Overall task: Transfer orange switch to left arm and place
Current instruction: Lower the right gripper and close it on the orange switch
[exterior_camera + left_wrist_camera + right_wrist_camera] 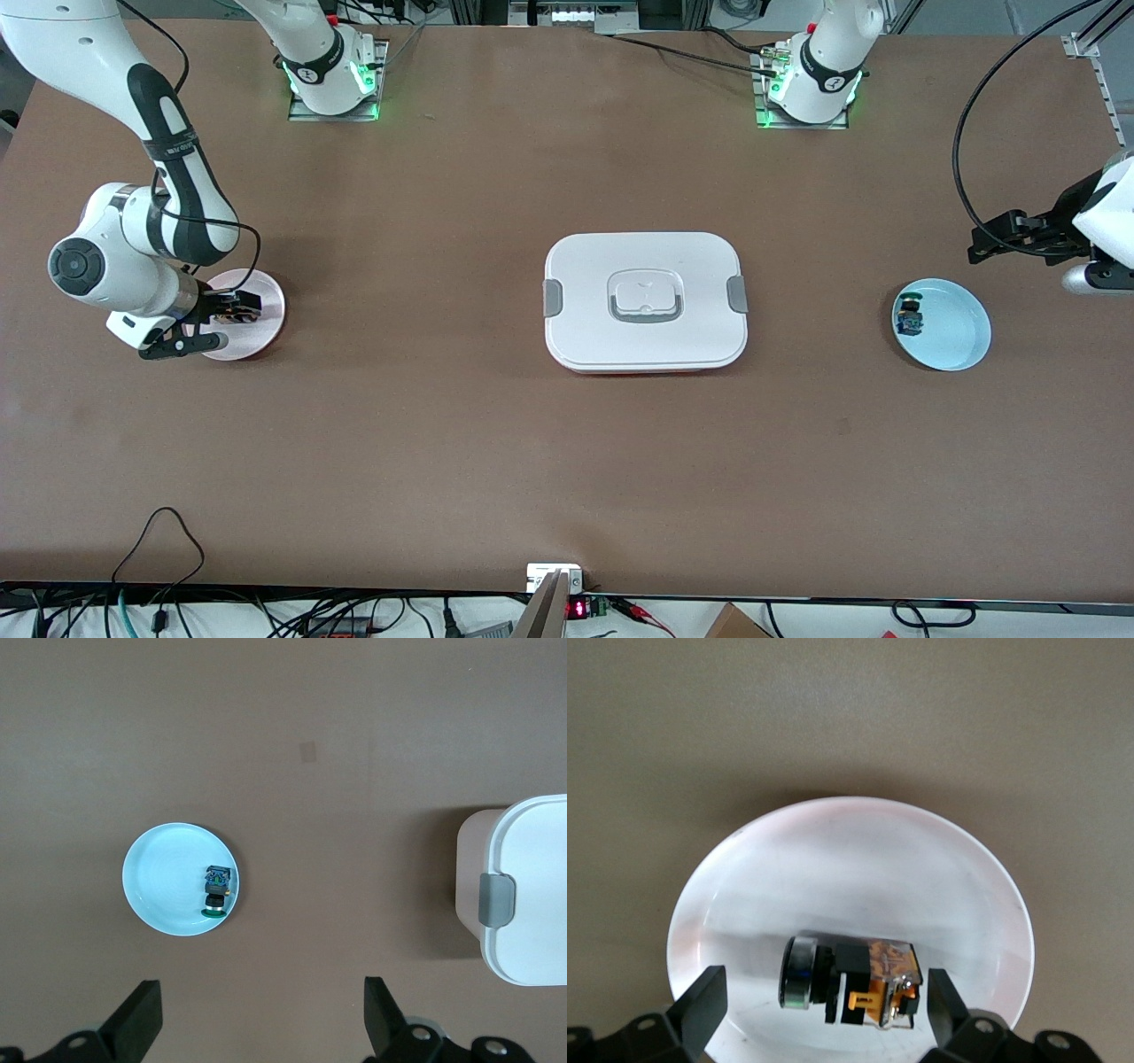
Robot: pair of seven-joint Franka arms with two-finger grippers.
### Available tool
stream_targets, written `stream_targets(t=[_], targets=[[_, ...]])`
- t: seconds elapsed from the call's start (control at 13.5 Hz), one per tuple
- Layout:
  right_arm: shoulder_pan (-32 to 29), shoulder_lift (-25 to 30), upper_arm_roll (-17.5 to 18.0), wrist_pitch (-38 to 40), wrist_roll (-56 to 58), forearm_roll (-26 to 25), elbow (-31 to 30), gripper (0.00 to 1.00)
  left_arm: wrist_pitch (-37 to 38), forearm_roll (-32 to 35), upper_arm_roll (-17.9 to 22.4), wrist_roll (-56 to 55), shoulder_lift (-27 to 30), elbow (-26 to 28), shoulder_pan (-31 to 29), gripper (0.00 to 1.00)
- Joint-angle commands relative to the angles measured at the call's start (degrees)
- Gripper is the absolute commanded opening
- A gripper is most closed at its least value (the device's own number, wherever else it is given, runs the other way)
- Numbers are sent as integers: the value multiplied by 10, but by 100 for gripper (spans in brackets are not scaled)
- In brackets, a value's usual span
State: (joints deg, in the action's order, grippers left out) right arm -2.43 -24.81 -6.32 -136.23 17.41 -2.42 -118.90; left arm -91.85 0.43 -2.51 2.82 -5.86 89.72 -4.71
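The orange switch point(850, 981) lies on its side on the pink plate point(850, 859), a black body with orange parts and a metal-ringed round end. My right gripper point(824, 994) is low over the plate, open, with one finger on each side of the switch and a gap on the round-end side. In the front view the right gripper point(232, 310) sits over the pink plate point(268, 301) at the right arm's end of the table. The white box point(645, 301) stands at the table's middle. My left gripper point(979, 245) is open and empty, up in the air beside the light blue plate point(955, 335).
The light blue plate point(164, 877) holds a small blue-bodied switch with a dark green cap point(216, 891). The box's end with a grey clip point(496, 900) shows in the left wrist view. A cable hangs from the left arm. Bare brown table surrounds the box.
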Motion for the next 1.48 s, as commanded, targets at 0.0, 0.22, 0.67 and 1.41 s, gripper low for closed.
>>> stream_targets(t=[0.0,0.22,0.67,1.41], targets=[[-18,5,4,-32,3,-4,-25,100,14,18,-2,-4,-10,-21,2,100],[-23,5,4,-61,3,-4,-45,100,14,19,-2,-4,-10,-27,2,100],[-23,-13,4,-70,-2,2,-46,100,14,19,-2,-4,-10,-29,4,100],[-22,-8,6,-5,-26,37,-29,14,14,19,-3,-4,-10,-29,5,100]])
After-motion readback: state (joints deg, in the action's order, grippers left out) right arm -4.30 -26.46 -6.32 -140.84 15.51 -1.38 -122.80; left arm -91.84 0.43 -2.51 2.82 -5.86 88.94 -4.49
